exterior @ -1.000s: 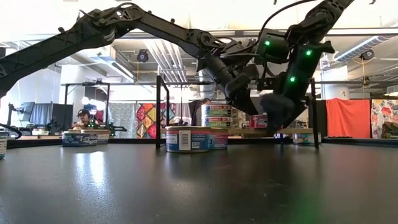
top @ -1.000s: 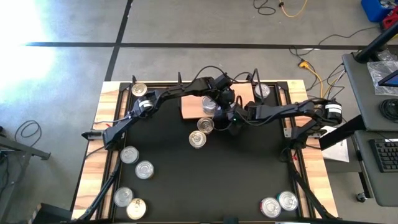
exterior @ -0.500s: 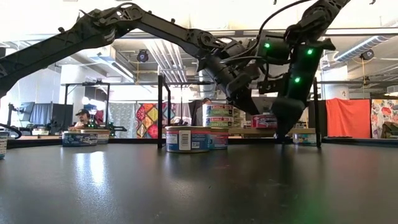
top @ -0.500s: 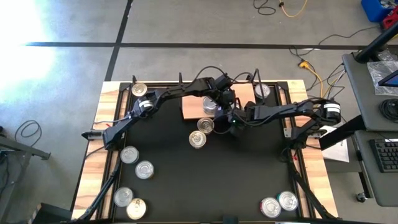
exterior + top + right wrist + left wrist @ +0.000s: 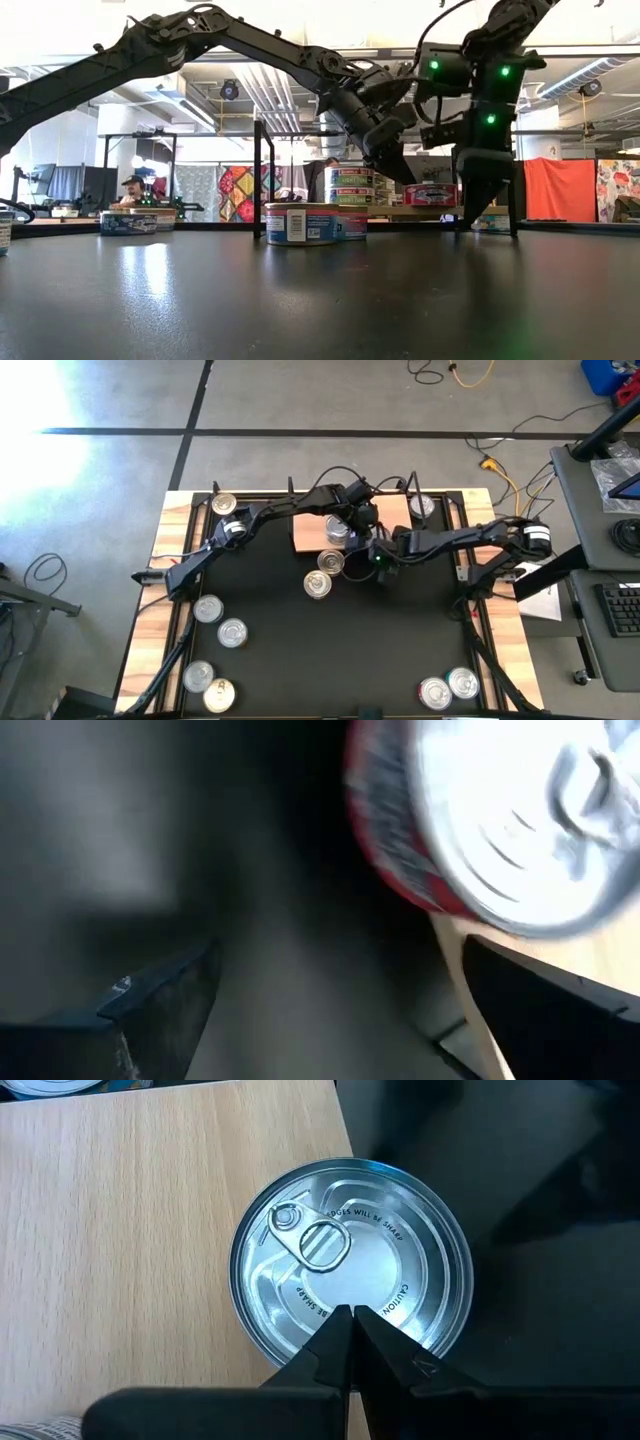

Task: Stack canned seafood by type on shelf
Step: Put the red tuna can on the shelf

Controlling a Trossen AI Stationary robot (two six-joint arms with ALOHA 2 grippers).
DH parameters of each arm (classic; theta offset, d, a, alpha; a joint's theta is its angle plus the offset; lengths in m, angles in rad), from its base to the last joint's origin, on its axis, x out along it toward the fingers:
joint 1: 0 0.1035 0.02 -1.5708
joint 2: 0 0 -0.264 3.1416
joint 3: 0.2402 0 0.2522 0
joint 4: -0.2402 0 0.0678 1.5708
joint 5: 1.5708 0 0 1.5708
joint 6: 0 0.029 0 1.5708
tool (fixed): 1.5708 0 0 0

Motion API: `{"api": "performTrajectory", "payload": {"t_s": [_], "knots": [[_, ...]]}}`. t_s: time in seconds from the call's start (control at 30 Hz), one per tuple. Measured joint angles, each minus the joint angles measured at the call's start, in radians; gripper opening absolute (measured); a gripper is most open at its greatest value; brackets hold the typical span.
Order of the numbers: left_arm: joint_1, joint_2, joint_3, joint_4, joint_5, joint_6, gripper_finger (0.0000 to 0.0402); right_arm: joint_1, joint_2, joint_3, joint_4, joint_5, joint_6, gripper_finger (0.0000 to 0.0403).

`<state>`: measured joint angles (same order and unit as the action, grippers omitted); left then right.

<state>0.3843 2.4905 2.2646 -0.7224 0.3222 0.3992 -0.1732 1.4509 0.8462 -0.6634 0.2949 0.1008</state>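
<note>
**2 tools at the shelf's front edge, neither holding a tin**

The left tool [image 5: 352,1342] hangs over the shelf [image 5: 312,538] with its fingers pressed together and nothing between them. Directly beneath its tips is a silver-lidded tin [image 5: 350,1260] with a ring pull, sitting at the shelf's corner where the light wood meets the black bench [image 5: 400,630]. In the low view this spot shows a single red-labelled tin just below the left tool.

The right tool [image 5: 330,1010] is spread wide and holds nothing. It points down toward the bench just in front of the shelf, close beside the left tool. Just ahead of its fingers sits the red-labelled tin [image 5: 520,820] with a silver lid, resting on pale wood; the low view shows the same tin [image 5: 431,194] right beside this tool.

On the bench on the left tool's side lie 2 more tins, a gold-lidded tin [image 5: 330,562] and a silver tin [image 5: 318,584]. Well away from both tools, other tins sit near the bench corners.
</note>
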Motion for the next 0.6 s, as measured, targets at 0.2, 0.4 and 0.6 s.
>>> {"api": "performTrajectory", "payload": {"t_s": [0.2,0.4,0.6], "knots": [[0.002,0.000,-0.001,0.036,-0.014,-0.001,0.0000,0.034,0.000,0.113,-0.114,0.004,-0.038,0.0398],[0.001,-0.001,-0.003,0.068,-0.009,-0.004,0.0000,0.033,-0.003,0.260,-0.375,0.076,0.072,0.0395],[0.003,-0.011,-0.005,0.114,-0.009,-0.059,0.0000,0.034,-0.045,0.306,-0.421,0.097,0.040,0.0341]]}}
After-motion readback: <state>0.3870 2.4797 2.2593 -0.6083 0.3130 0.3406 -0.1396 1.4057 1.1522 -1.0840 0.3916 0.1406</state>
